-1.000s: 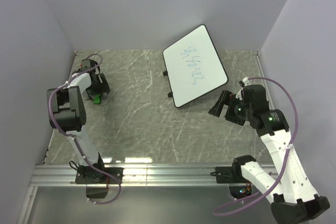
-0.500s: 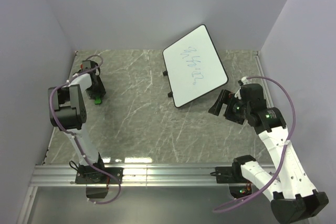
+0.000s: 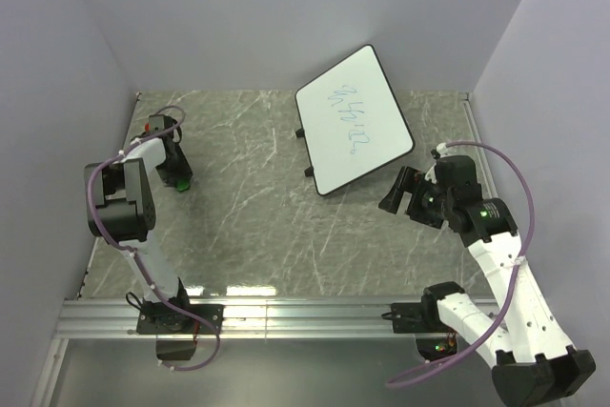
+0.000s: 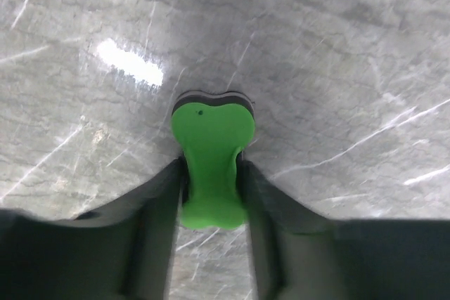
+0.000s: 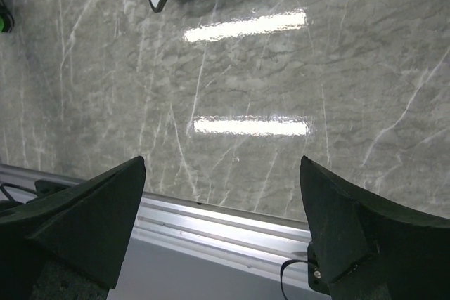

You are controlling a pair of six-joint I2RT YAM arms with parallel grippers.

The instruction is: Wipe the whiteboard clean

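Green eraser (image 4: 211,128) half-hidden in left gripper (image 4: 211,165)

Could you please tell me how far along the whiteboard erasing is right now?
Done: the left gripper is shut on the green eraser. In hand: the eraser is at the left of the table, not yet at the whiteboard. Left: all the scribbles need wiping; the right gripper is open.
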